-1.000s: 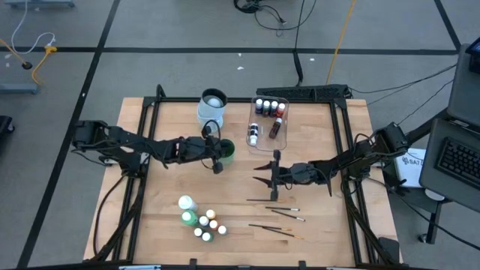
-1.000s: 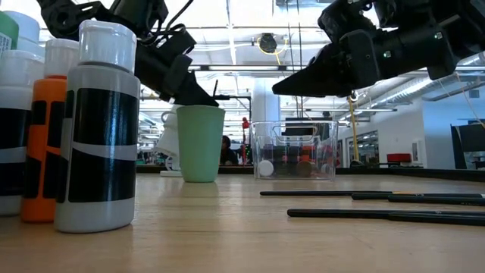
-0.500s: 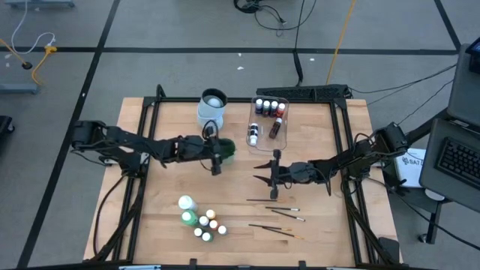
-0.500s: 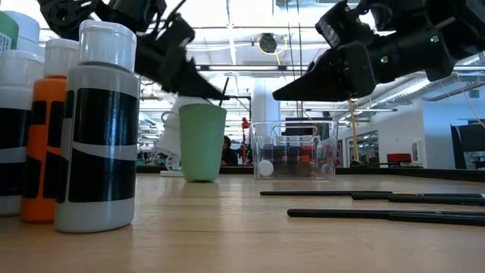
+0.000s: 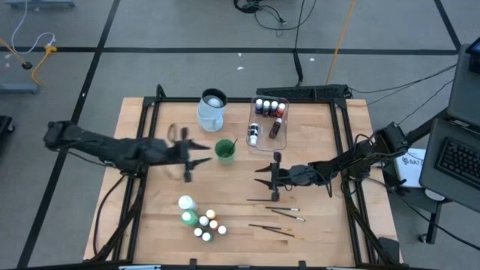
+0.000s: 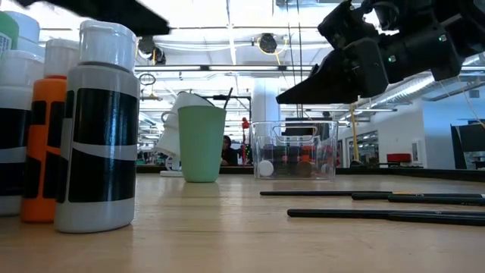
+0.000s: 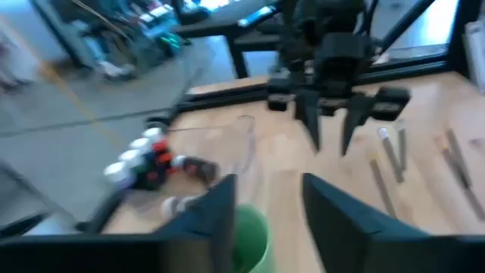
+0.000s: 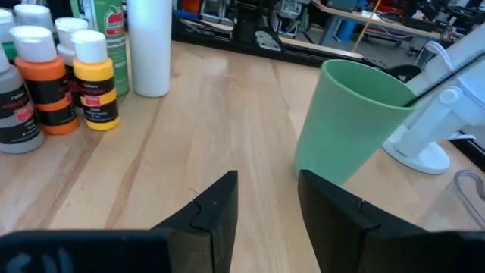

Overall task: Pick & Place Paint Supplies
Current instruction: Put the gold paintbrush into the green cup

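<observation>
Your left jaws [image 5: 189,159] hang over the desk [image 5: 157,217] just left of the green cup [image 5: 224,151], spread open, nothing in them. A brush [image 6: 226,98] stands in that cup, handle sticking up past the rim. Your right jaws [image 5: 266,176] hover mid-desk, between the clear tub [image 5: 279,140] and the loose brushes [image 5: 277,211], open too and empty.

Small paint bottles [image 5: 268,106] sit inside the tub at the far side, several upright in a row, a couple lying down nearer you. The pale-blue jug [image 5: 212,109] stands just left of the tub.

At the near left of the desk you've got the other cluster [image 5: 204,222]: two larger bottles, one white, one green [image 5: 187,216], with tiny white-capped ones touching beside them. In the low view the black-labelled bottle [image 6: 98,129] and an orange one [image 6: 47,133] fill the left foreground.
</observation>
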